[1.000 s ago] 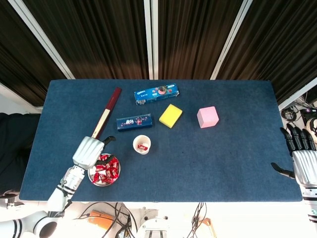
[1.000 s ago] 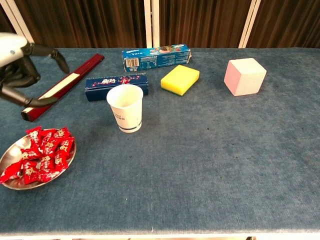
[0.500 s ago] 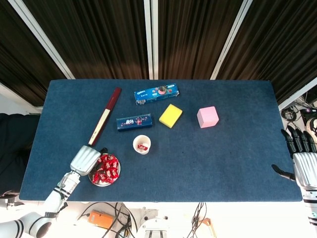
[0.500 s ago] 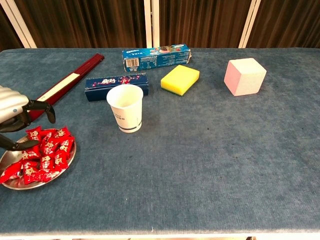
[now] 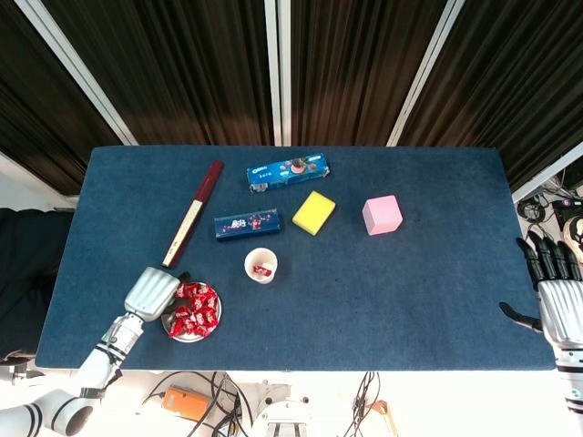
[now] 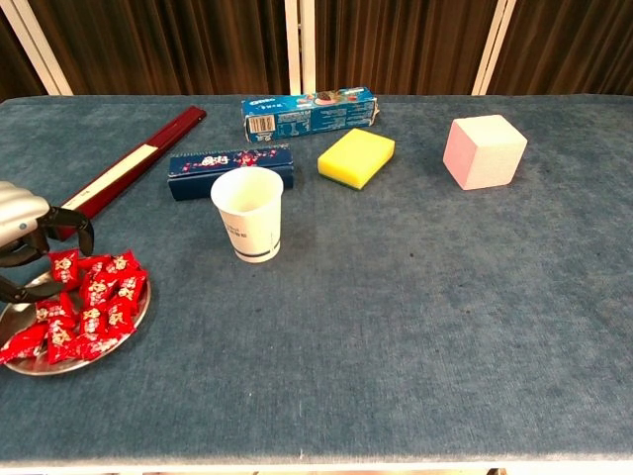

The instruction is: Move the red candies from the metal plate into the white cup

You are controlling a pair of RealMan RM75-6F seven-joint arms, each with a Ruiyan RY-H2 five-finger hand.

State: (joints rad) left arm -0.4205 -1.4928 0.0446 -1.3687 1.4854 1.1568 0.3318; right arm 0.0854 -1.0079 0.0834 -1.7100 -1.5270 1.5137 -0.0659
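So the blue-covered table (image 5: 419,273) takes up basically everything, with dark curtains (image 5: 364,64) behind it. Next biggest is the long red and cream stick-like box (image 5: 192,215), lying diagonally near the left side. The teal box (image 5: 288,171) sits toward the back edge, and the dark blue box (image 5: 247,223) is just in front of it, closer to the cup. There's a pink cube (image 5: 382,215) right of centre and a yellow sponge (image 5: 313,212) between the cube and the blue boxes.

The left hand (image 5: 151,290) is down at the left rim of the metal plate (image 6: 18,315), fingers curled over the edge of the candy pile. In the chest view a fingertip sits right by one wrapper, but I honestly can't tell if it's actually pinching a candy or just touching it. The right hand (image 5: 557,293) is way off at the table's right edge, fingers spread and holding nothing.

The red candies (image 5: 194,308) are mostly heaped in the plate near the front-left corner. The white cup (image 5: 260,265) stands upright just right of the plate, and from the head view you can see one red candy (image 5: 262,270) already inside it.
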